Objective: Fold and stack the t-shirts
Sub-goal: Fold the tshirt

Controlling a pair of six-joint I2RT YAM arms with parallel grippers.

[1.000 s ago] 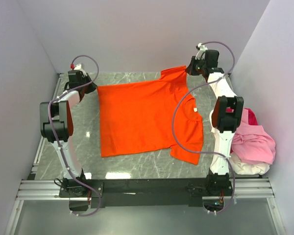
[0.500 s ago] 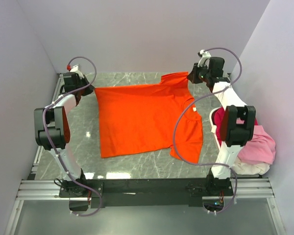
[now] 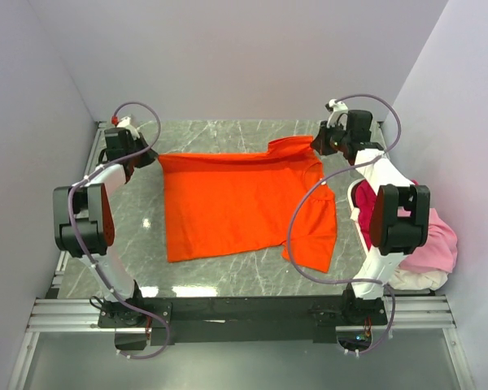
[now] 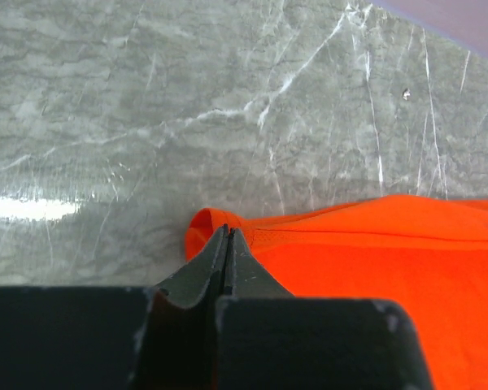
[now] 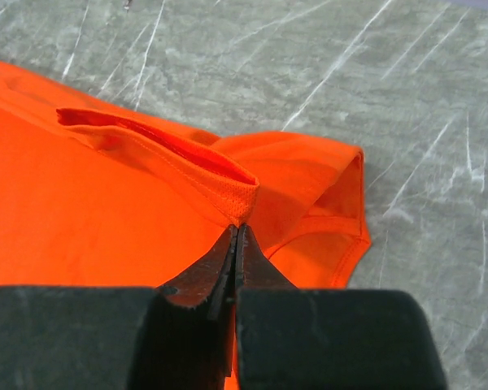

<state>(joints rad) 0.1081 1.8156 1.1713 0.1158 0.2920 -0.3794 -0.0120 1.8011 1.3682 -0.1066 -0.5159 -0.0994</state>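
Observation:
The orange t-shirt [image 3: 244, 203] lies spread on the marble table, its far edge lifted and doubled over toward the front. My left gripper [image 3: 146, 154] is shut on the shirt's far left corner [image 4: 211, 231]. My right gripper [image 3: 317, 146] is shut on the corner of the far sleeve's cuff. A pile of light pink [image 3: 435, 244], magenta-red [image 3: 362, 203] and white [image 3: 415, 280] shirts lies at the table's right edge, partly hidden by my right arm.
The grey marble tabletop [image 3: 138, 236] is walled on the left, far and right sides. A metal rail [image 3: 244, 313] runs along the front edge at the arm bases. Purple cables loop from both arms, the right one's over the shirt.
Both grippers have drawn the shirt's far edge toward the front, so the fold has grown and the shirt looks shorter. The right elbow has swung out to the right.

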